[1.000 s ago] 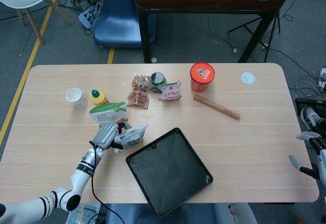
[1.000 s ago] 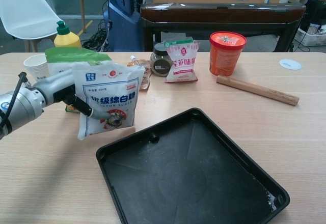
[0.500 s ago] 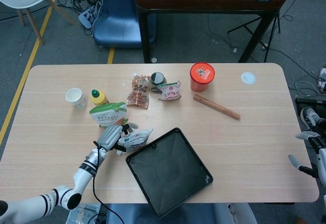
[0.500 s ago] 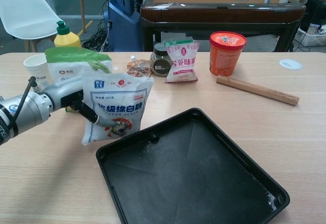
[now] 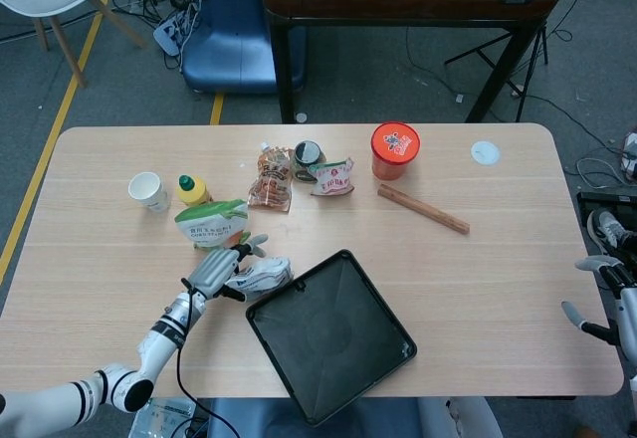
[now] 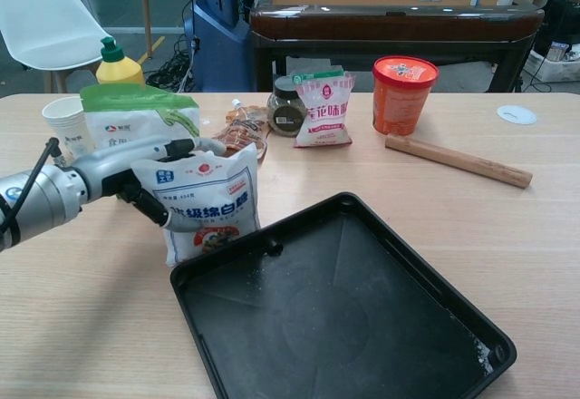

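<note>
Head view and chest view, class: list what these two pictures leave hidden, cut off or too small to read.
- Right hand: cut by the head view's right edge; absent from the chest view.
- White bag: its lower edge is hidden behind the black tray rim in the chest view.
- Left hand: its fingers behind the bag are hidden.
- Orange tub: label too small in the head view.

light wood table (image 5: 498, 259): black tray (image 5: 333, 333) at 6 o'clock, red tub (image 5: 395, 149) and wooden stick (image 5: 423, 208) around 1, paper cup (image 5: 148, 190) at 9.
</note>
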Tool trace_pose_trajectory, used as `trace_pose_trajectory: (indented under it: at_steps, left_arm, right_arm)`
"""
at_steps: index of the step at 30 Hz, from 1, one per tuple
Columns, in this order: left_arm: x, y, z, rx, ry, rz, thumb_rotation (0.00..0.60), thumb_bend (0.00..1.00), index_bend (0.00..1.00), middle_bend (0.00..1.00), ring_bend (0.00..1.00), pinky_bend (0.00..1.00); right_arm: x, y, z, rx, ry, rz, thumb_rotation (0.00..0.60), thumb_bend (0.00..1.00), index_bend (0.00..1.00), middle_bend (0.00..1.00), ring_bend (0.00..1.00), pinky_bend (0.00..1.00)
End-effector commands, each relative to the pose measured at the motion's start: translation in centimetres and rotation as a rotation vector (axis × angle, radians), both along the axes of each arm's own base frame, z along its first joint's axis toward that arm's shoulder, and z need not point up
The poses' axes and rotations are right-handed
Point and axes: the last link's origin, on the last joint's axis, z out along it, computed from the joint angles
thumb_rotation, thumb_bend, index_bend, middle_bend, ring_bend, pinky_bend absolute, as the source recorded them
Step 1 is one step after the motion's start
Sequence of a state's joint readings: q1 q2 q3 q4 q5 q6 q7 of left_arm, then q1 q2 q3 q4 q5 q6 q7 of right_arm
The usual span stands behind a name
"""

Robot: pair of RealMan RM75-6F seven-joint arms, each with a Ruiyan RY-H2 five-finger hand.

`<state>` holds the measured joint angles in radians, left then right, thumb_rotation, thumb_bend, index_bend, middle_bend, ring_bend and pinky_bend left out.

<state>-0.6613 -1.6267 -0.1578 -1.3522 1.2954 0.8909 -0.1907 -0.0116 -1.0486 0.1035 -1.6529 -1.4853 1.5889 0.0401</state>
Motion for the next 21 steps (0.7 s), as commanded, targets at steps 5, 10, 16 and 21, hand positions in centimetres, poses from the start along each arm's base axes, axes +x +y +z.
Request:
trace_pose_trajectory:
  at_steps: [5, 10, 16, 21]
  left_arm:
    - [0.5, -0.8, 0.4, -0.034, -0.002, -0.007, 0.6, 0.18, 0.06, 0.26, 0.23, 0.43]
    - [0.9, -1.2, 0.9, -0.034, -0.008, -0.021, 0.6, 0.18, 0.05, 0.26, 0.23, 0.43]
    - [1.0, -1.0, 1.3, -0.023, -0.012, -0.018, 0.6, 0.18, 0.05, 0.24, 0.22, 0.42]
    - [1.0, -1.0, 2.2, -0.014, -0.021, -0.014, 0.6, 0.18, 0.04, 0.22, 0.2, 0.4]
  right_arm:
    - [0.0, -0.1, -0.1, 0.002, -0.002, -0.001, 0.6, 0.19, 0.36, 0.34, 0.17, 0.17]
    - [-0.2, -0.1, -0.1, 0.002, -0.006, -0.002, 0.6, 0.19, 0.36, 0.34, 0.17, 0.17]
    - [-0.2, -0.2, -0.1, 0.005, -0.009, 0.0, 0.6, 0.19, 0.36, 0.34, 0.17, 0.17]
    - [-0.4, -0.1, -0.1, 0.004, -0.011, -0.002, 0.6, 0.19, 0.36, 0.34, 0.17, 0.17]
